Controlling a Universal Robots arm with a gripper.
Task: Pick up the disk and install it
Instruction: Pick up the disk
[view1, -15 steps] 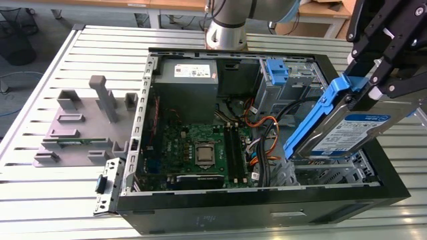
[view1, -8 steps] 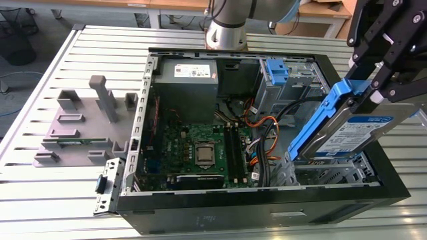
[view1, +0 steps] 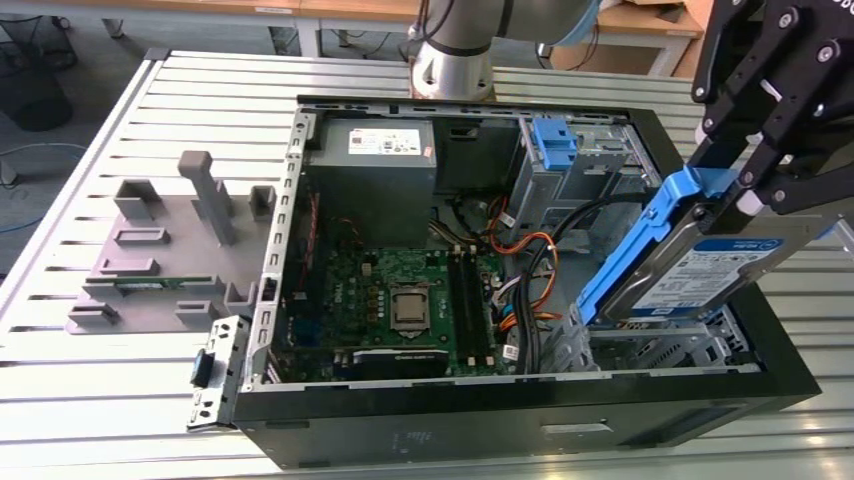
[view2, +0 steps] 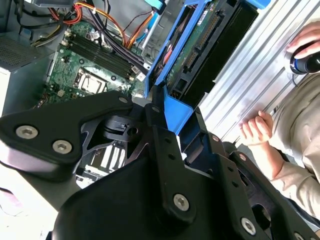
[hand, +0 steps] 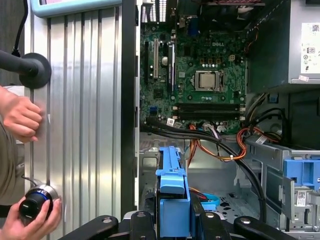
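The tool (view1: 731, 192) grips the disk (view1: 707, 275) by its blue rail; disk tilted above the open computer case (view1: 534, 395), three o'clock of the motherboard (view1: 400, 290), exterior view.

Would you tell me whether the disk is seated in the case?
Not seated: the gripper holds the disk tilted over the case, jaws on its blue rail.

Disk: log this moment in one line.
jaws: on disk | disk: held tilted over open computer case | install: not done
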